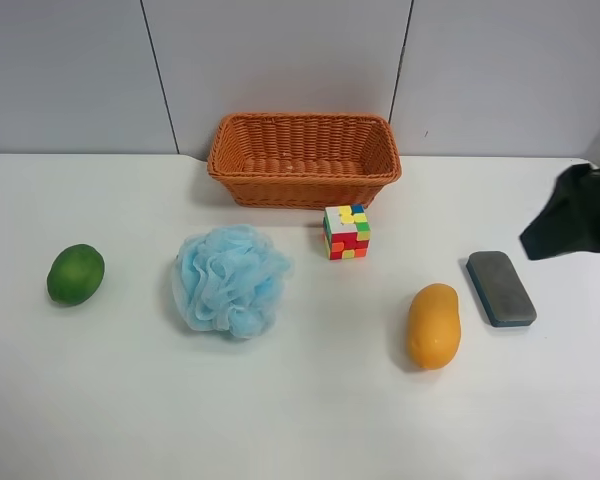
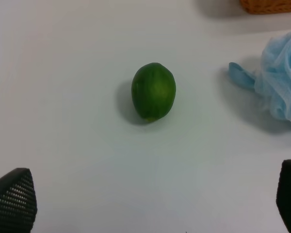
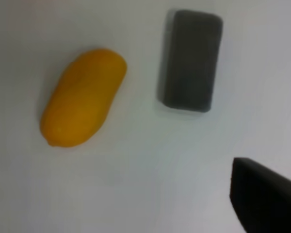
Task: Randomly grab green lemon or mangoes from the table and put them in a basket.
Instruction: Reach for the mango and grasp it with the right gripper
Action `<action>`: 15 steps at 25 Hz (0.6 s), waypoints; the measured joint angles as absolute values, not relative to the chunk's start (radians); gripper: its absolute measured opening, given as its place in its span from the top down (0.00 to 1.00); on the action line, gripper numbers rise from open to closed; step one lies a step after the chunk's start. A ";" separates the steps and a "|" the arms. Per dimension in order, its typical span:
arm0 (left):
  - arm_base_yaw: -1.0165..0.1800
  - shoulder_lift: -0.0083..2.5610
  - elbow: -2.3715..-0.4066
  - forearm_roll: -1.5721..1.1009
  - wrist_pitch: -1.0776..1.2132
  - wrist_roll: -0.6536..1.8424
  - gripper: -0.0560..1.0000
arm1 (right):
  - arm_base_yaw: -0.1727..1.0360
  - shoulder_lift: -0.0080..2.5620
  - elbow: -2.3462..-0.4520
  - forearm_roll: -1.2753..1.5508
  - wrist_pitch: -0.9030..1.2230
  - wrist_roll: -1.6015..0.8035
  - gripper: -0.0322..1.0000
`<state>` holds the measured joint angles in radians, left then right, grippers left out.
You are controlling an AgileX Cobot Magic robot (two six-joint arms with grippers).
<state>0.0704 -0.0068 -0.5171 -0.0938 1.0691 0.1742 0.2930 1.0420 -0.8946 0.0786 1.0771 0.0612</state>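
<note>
The green lemon lies on the white table at the exterior high view's left; it also shows in the left wrist view. My left gripper is open and empty, hovering short of the lemon, and is out of the exterior high view. The orange-yellow mango lies at that view's right and shows in the right wrist view. My right gripper hangs above the table's right edge, apart from the mango. Only one of its fingers shows, well off-centre, with nothing held. The wicker basket stands empty at the back.
A blue mesh bath sponge lies between the lemon and the mango, and its edge shows in the left wrist view. A coloured puzzle cube stands in front of the basket. A grey block lies beside the mango.
</note>
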 joint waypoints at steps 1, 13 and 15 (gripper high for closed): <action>0.070 -0.007 -0.517 -0.094 1.069 0.174 0.01 | 0.310 1.087 -0.901 0.079 1.067 0.084 0.01; 0.070 -0.007 -0.517 -0.094 1.069 0.174 0.01 | 0.470 1.400 -0.905 0.060 0.972 0.419 0.01; 0.070 -0.007 -0.517 -0.094 1.069 0.174 0.01 | 0.470 1.440 -0.905 0.056 0.969 0.435 0.01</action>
<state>0.0704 -0.0068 -0.5171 -0.0938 1.0691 0.1742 0.4698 1.4400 -0.9050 0.0558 0.9686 0.4352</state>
